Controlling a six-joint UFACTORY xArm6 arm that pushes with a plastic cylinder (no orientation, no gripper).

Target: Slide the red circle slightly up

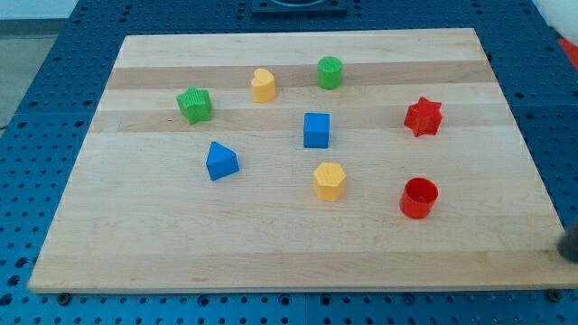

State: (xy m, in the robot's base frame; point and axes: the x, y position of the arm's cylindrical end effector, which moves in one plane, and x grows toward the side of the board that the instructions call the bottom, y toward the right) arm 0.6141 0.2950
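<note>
The red circle [419, 198] sits low at the view's right of the board [271, 253], below the red star [423, 117], while my tip cannot be made out, so nothing touches it.

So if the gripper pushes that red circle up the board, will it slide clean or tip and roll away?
The red circle stands upright on its flat end, squat, so it probably slides rather than tips. The wooden board looks smooth, so little drag likely. Being round, an off-centre push may send it veering sideways. My tip sits blurred at the view's right edge, apart from it.
</note>
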